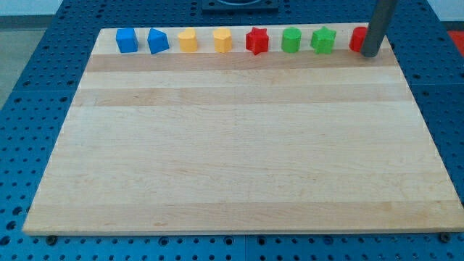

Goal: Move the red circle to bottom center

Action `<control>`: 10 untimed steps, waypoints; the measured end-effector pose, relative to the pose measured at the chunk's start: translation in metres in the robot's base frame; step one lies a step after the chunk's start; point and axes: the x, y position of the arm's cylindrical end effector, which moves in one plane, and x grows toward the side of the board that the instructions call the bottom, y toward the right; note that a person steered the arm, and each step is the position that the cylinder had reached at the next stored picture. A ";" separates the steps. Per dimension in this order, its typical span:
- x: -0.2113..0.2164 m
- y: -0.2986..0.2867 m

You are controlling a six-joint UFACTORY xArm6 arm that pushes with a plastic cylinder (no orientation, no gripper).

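Observation:
The red circle (357,38) sits at the right end of a row of blocks along the view's top edge of the wooden board (239,145). It is partly hidden behind my rod. My tip (370,54) rests on the board at the red circle's right side, touching or nearly touching it.
The row along the top runs from the view's left: a blue cube (127,40), a blue triangular block (157,41), a yellow block (188,40), a yellow hexagon-like block (222,40), a red star (257,40), a green cylinder (291,40), a green star (323,40).

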 end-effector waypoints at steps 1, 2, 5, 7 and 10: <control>0.000 0.000; 0.008 0.000; -0.004 0.063; -0.092 0.042; -0.057 0.026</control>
